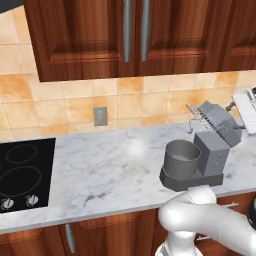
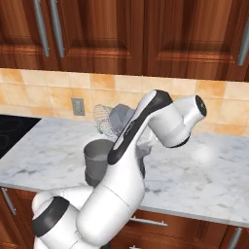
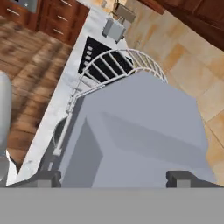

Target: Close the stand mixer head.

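The stand mixer head [image 1: 219, 123] is tilted up and back on its boxy column [image 1: 214, 156], and its wire whisk [image 1: 196, 118] points left over the grey bowl [image 1: 182, 158]. My gripper [image 1: 238, 118] is at the raised rear end of the head, on its right. In the hand view the head [image 3: 140, 131] looms close below the open gripper [image 3: 113, 179], whose fingertips [image 3: 43, 178] stand wide apart with nothing between them; the whisk [image 3: 118, 65] sticks out beyond. In the right base view my arm covers most of the head [image 2: 121, 116].
The marble counter [image 1: 115, 165] runs left to a black cooktop [image 1: 22, 172]. A wall outlet [image 1: 100, 116] sits on the tiled backsplash, with wooden cabinets [image 1: 130, 35] overhead. A small grey appliance [image 3: 114, 28] stands farther along the counter.
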Tool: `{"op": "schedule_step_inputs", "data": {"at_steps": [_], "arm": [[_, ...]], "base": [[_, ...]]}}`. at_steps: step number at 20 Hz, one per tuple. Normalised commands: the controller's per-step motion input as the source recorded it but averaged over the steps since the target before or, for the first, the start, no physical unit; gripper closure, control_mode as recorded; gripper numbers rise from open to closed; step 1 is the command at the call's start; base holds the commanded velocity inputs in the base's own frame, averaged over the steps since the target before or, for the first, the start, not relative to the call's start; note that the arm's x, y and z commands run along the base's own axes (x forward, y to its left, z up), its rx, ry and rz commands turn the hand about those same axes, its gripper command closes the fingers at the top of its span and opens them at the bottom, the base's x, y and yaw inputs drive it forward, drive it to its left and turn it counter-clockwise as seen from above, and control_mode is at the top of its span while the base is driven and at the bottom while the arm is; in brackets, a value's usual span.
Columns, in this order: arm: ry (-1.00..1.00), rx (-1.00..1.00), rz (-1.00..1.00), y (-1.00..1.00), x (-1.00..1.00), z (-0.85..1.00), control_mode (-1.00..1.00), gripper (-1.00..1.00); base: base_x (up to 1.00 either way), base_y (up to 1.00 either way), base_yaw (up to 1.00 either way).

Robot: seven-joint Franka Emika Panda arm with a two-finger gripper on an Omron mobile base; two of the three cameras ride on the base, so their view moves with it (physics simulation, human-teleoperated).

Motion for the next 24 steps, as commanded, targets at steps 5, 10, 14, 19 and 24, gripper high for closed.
{"op": "schedule_step_inputs", "data": {"at_steps": [5, 10, 14, 19, 24], "arm": [[-0.16, -0.51, 0.25, 1.0, 0.1, -0.18, -1.0, -1.0], [-0.24, -0.29, 0.12, 0.65, -0.77, 0.46, -1.0, -1.0], [-0.27, -0.27, 0.01, 0.59, -0.71, 0.02, -1.0, -1.0], [-0.02, -0.03, 0.0, 0.12, -0.1, 0.0, -1.0, -1.0], [0.0, 0.0, 0.0, 0.0, 0.0, 0.0, -1.0, -1.0]], "base": [[0.0, 0.0, 0.0], [0.0, 0.0, 0.0], [0.0, 0.0, 0.0], [0.0, 0.0, 0.0], [0.0, 0.0, 0.0]]}}
